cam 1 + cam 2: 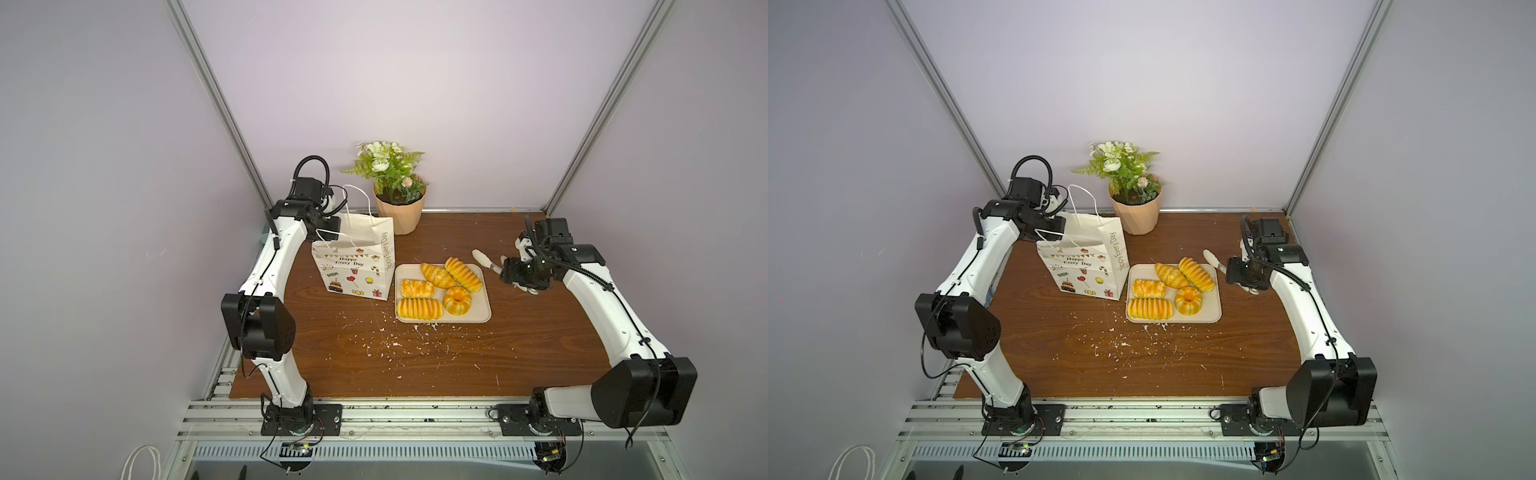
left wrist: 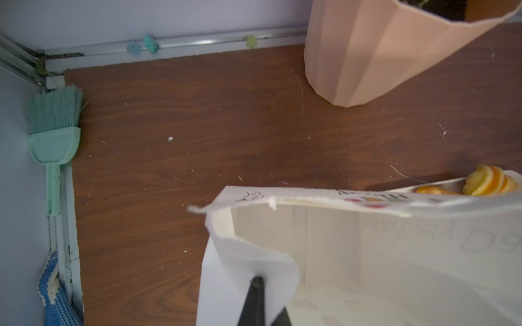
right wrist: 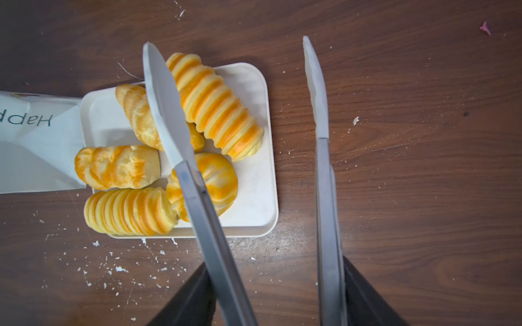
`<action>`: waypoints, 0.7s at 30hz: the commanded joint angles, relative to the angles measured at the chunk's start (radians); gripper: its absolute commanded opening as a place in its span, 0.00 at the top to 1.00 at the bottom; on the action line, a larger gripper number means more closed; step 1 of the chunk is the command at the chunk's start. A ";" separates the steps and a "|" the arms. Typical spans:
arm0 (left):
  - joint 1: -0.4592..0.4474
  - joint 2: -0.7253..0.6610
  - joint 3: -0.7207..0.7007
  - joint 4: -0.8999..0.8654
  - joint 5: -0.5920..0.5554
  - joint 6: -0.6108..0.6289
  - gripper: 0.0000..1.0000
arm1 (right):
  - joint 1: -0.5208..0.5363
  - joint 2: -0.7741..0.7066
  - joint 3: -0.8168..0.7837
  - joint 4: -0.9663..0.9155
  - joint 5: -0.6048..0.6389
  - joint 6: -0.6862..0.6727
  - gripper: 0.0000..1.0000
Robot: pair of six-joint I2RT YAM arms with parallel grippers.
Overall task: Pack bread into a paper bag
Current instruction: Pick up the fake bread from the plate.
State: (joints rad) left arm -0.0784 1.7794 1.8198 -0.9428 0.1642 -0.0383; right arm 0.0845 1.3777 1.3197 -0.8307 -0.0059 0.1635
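While the left gripper [image 2: 265,299] is clamped onto the top rim of the paper bag [image 1: 353,266] at its left side, one black finger outside the paper and one inside, the bag stands upright and open-mouthed on the wooden table [image 1: 415,374], left of centre. Just beside the bag's right edge lies the beige tray [image 1: 480,309], which carries all of the bread: a ridged loaf [image 1: 463,274] at the far right, a croissant [image 1: 438,275] to its left, a braided bun [image 1: 417,288] at the left edge, a second ridged loaf [image 1: 419,308] along the near edge, and a ring [image 1: 456,300] at the near right. The right gripper [image 3: 278,293] grasps metal tongs [image 3: 197,197] by the arms, its black fingers against their outer sides. The tongs' white tips are spread apart with nothing between them; in the right wrist view one arm crosses over the croissant and ring, the other over bare table right of the tray. Whether the tips touch anything cannot be told. A peach flowerpot [image 1: 401,214] stands at the far edge behind the bag, and white crumbs [image 1: 390,345] lie scattered on the near side of the tray.
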 commanded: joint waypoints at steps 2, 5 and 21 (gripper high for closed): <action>-0.005 -0.087 -0.021 -0.094 0.000 -0.010 1.00 | 0.040 -0.006 0.080 -0.077 -0.010 -0.034 0.33; -0.005 -0.115 -0.028 -0.104 -0.001 -0.016 1.00 | 0.061 -0.005 0.087 -0.111 -0.001 -0.030 0.33; 0.017 -0.127 -0.014 -0.106 -0.052 -0.022 0.96 | 0.117 0.030 0.010 -0.049 0.081 -0.071 0.34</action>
State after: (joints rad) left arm -0.0738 1.6505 1.7687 -1.0180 0.1337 -0.0559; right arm 0.1955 1.4010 1.2953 -0.9020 0.0784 0.1246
